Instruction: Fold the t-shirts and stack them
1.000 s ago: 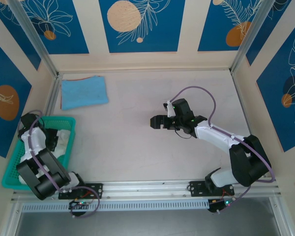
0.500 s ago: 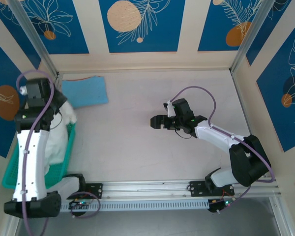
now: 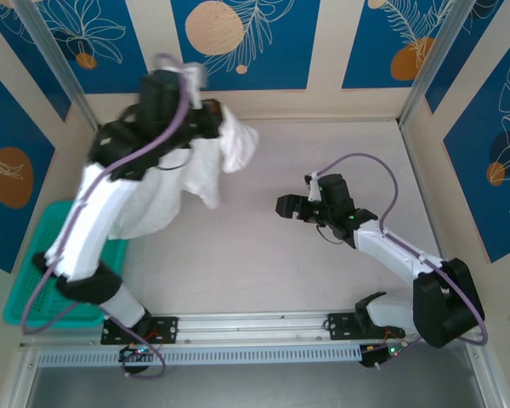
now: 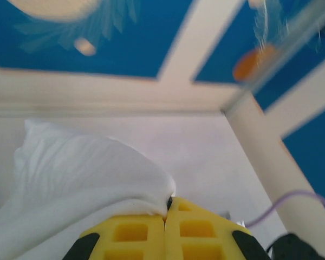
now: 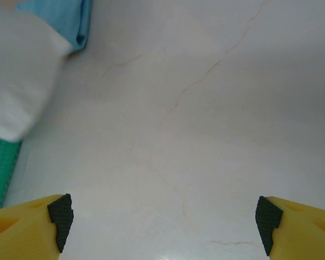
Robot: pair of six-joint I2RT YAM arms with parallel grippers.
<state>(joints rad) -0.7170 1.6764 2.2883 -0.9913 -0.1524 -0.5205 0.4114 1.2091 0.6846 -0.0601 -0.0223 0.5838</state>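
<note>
Bare table [image 3: 272, 255] right of white t-shirt [image 3: 231, 144]

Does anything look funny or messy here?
Yes: the white t-shirt hangs crumpled in the air from the shut left gripper, over the far left part of the table, not lying flat. Nothing looks spilled or broken.

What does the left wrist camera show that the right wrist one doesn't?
Left wrist view: the left gripper shut on the white cloth t-shirt, with blue patterned wall panels behind. Right wrist view: the open right gripper, the light-blue cloth t-shirt and a corner of the teal plastic mesh basket. Both: that white t-shirt and the pale tabletop.
</note>
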